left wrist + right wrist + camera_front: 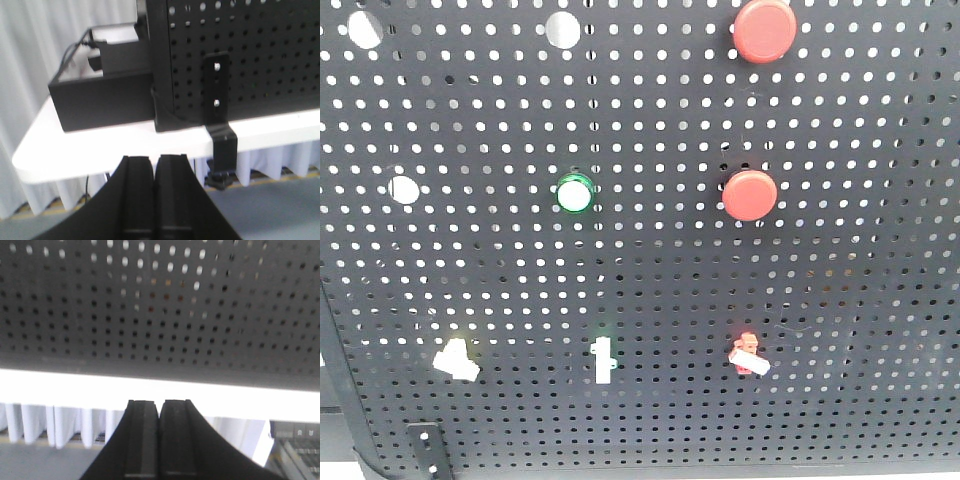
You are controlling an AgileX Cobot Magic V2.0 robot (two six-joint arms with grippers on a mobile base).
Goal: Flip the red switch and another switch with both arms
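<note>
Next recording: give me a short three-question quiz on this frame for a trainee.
1. True or false: the left gripper and the right gripper are both shut.
2. In the front view's bottom row of three switches, the red switch is: A left, B middle, C right.
3. What colour is the base of the leftmost switch?
Key: 1 true; 2 C; 3 pale yellow.

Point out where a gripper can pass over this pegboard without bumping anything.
Bare: the band across the black perforated panel between the green-rimmed round button and the small red-based toggle; also the strip right of the two large round red push buttons. Crowded: the bottom row, with the pale yellow-based toggle.
</note>
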